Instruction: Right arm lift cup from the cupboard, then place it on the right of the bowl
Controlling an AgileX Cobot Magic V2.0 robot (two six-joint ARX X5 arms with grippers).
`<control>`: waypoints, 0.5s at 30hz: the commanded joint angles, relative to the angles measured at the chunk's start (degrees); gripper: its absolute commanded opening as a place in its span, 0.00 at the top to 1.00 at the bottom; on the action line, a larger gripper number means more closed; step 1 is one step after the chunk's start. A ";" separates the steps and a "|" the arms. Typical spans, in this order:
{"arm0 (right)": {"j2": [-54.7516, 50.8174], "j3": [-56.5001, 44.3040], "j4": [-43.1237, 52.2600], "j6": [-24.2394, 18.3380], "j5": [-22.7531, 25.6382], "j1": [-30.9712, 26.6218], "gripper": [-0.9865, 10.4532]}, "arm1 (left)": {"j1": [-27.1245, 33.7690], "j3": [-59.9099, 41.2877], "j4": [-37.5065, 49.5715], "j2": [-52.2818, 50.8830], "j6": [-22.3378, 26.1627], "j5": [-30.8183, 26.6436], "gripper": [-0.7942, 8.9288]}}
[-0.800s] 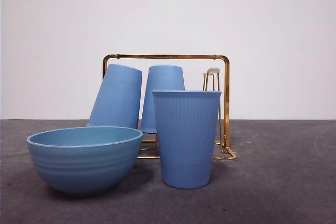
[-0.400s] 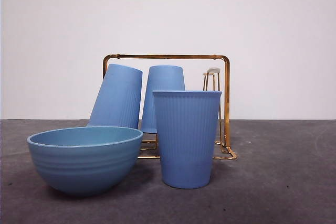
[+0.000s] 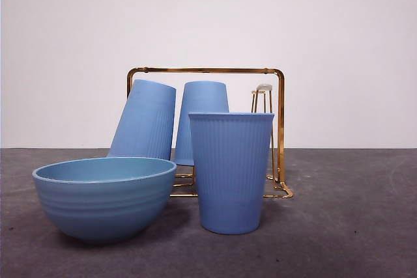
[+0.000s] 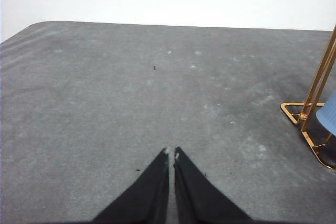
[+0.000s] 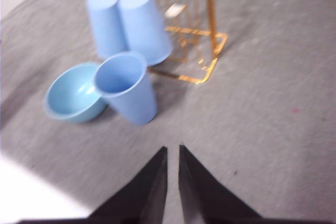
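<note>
The tall light-blue ribbed cup (image 3: 231, 172) stands upright on the grey table (image 3: 345, 226), just to the right of the wide light-blue bowl (image 3: 104, 196). Behind both stands the gold wire cupboard rack (image 3: 281, 128), holding two upturned light-blue cups (image 3: 146, 120), the left one tilted.

Front view: lower parts of two inverted cups (image 3: 146, 118) on cupboard (image 3: 280, 128) hidden behind bowl (image 3: 104, 203) and upright cup (image 3: 231, 170). Left wrist view: cupboard cut off at edge, only sliver of blue cup seen. Right wrist view blurred.
</note>
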 commanded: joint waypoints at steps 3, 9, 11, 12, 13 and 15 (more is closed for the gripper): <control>-2.67 -9.11 15.41 -0.74 4.09 -7.45 0.89 | 0.09 -1.11 -0.33 -0.07 0.79 -0.02 0.90; -7.56 -26.21 44.74 -2.54 11.17 -15.32 0.89 | 0.09 -1.11 -0.33 -0.07 0.79 -0.02 0.90; -8.94 -30.71 48.48 -4.96 15.63 -15.93 0.89 | 0.09 -1.11 -0.33 -0.07 0.79 -0.02 0.90; -9.75 -32.83 49.29 -6.03 17.53 -16.04 0.89 | 0.09 -1.11 -0.33 -0.07 0.79 -0.02 0.90; -10.45 -34.45 49.37 -6.93 18.97 -16.04 0.89 | 0.09 -1.11 -0.33 -0.07 0.79 -0.02 0.90; -11.76 -37.64 49.33 -8.59 20.13 -16.06 0.89 | 0.09 -1.11 -0.33 -0.07 0.79 -0.02 0.90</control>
